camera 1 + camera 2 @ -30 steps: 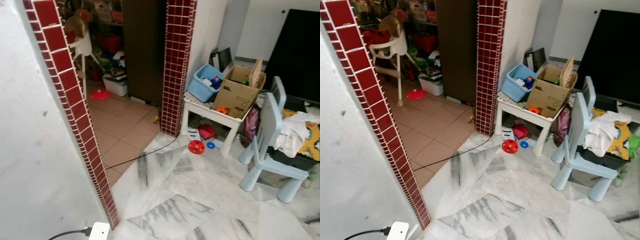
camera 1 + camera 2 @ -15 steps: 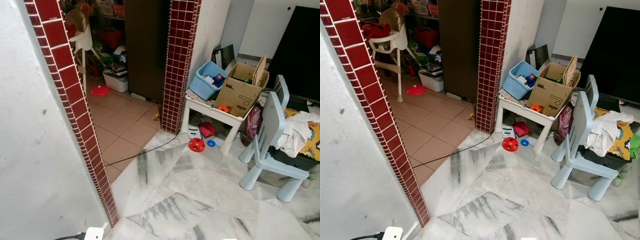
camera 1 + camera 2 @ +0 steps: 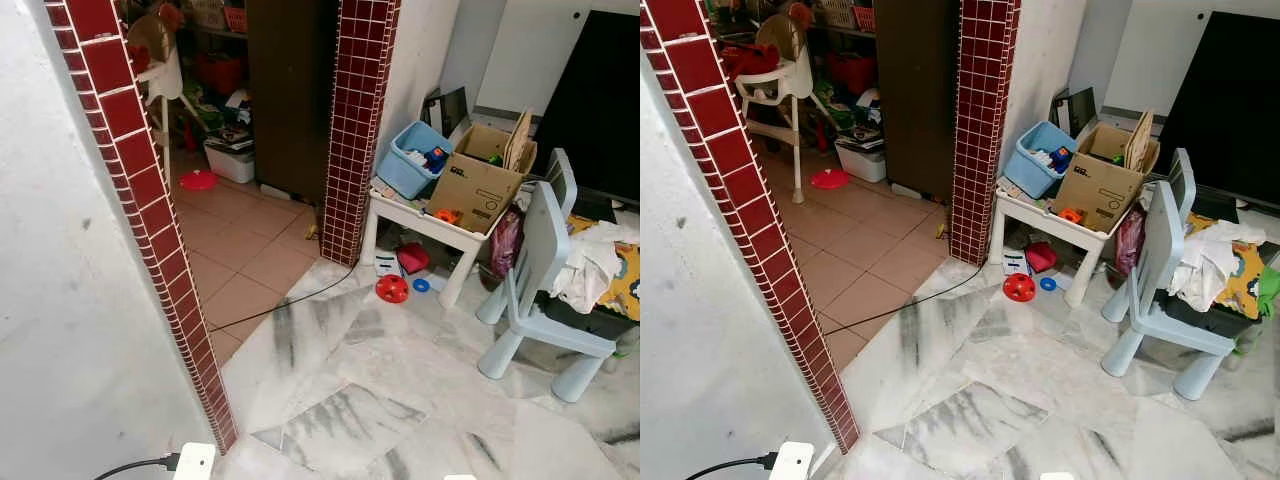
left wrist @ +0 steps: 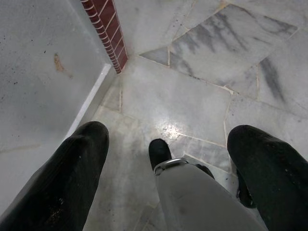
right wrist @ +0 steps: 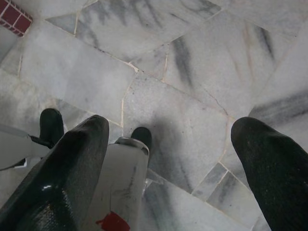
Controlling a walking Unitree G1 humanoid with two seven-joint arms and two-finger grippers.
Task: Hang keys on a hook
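A grey-veined marble floor (image 3: 400,380) fills the foreground and meets terracotta tiles (image 3: 240,250) beyond a doorway framed by two dark red tiled pillars (image 3: 355,120). A black cable (image 3: 290,303) runs across the threshold. To the right, a small white bench (image 3: 425,225) carries a blue bin (image 3: 410,170) and a cardboard box (image 3: 475,185), with red toys (image 3: 392,289) on the floor beneath and a pale blue child's chair (image 3: 540,290) beside it. A white high chair (image 3: 780,85) stands in the far room.

Both wrist cameras look straight down at marble (and the robot's own legs). The left end effector (image 4: 168,159) and right end effector (image 5: 168,154) each hang with fingers spread wide, empty. I cannot find keys or a hook anywhere.
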